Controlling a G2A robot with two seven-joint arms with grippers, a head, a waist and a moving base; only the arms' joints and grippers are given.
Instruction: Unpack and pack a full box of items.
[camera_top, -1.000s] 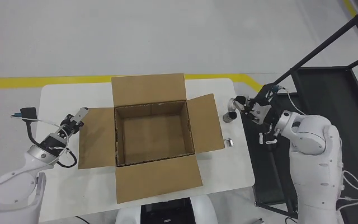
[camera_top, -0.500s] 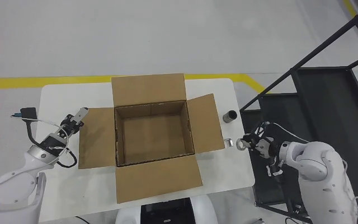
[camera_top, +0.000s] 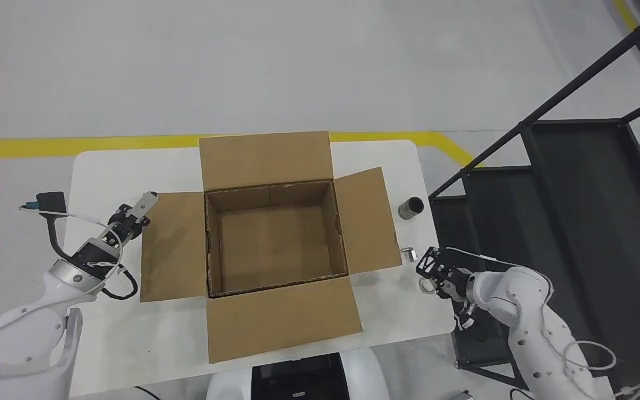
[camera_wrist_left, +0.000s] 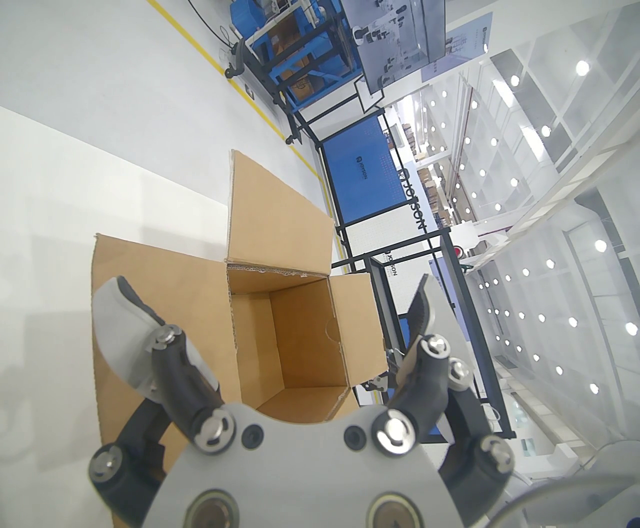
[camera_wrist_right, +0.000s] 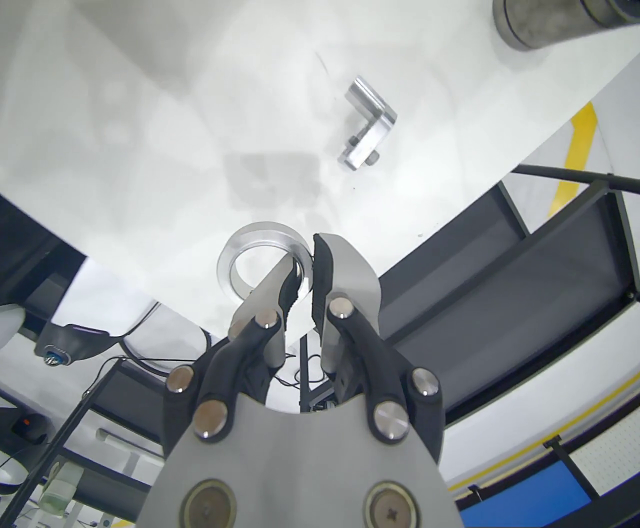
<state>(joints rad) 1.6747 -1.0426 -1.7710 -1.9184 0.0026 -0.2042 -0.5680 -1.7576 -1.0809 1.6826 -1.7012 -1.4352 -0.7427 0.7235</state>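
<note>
An open cardboard box (camera_top: 275, 245) sits mid-table with all flaps folded out and its inside bare; the left wrist view looks into the box (camera_wrist_left: 300, 330) too. My left gripper (camera_top: 135, 212) rests by the box's left flap, and its jaws (camera_wrist_left: 272, 320) are open around nothing. My right gripper (camera_top: 432, 272) is at the table's right edge, shut on the rim of a metal ring (camera_wrist_right: 260, 265) held low over the tabletop. A small metal bracket (camera_wrist_right: 367, 131) lies just beyond it, and a metal cylinder (camera_wrist_right: 550, 20) stands farther back.
The bracket (camera_top: 408, 254) and cylinder (camera_top: 410, 209) stand between the box's right flap and the table edge. A black metal rack (camera_top: 560, 200) stands close beside the table on the right. The white tabletop (camera_top: 110, 180) left of the box is bare.
My right arm has carried the ring from beside the cylinder toward the front along the table's right edge. The left arm and the box have stayed put.
</note>
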